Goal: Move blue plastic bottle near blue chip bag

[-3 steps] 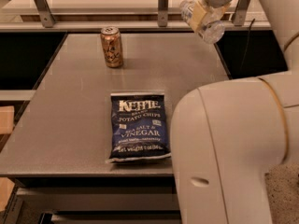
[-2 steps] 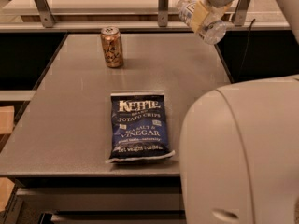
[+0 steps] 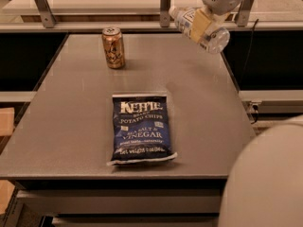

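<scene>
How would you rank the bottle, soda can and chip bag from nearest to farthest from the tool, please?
1. blue plastic bottle, held in the tool, raised at the far right.
2. soda can, upright, far left.
3. blue chip bag, flat, centre, toward the front.

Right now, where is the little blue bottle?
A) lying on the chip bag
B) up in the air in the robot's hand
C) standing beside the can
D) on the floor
B: the hand, over the table's far right corner, grips the blue plastic bottle tilted above the surface, far from the blue chip bag.
</scene>
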Tool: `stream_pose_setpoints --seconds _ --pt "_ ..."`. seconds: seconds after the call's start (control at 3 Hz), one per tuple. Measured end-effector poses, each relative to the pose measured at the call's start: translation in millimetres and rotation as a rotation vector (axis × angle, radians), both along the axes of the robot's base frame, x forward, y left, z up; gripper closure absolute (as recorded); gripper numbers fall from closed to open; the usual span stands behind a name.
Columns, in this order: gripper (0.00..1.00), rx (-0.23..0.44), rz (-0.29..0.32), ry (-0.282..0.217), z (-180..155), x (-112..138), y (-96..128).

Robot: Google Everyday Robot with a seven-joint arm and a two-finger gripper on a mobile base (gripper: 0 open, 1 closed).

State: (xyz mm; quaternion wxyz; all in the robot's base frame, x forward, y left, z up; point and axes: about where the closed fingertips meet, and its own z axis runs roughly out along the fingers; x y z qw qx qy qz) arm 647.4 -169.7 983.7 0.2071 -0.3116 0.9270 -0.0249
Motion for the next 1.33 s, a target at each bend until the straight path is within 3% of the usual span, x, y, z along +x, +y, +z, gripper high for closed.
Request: stream_pose_setpoints --seconds 0.67,1.33 --pt "1.0 -0.042 0.052 0.048 -8 -41 31" --pt "1.0 0.028 0.092 0.107 -36 -46 49"
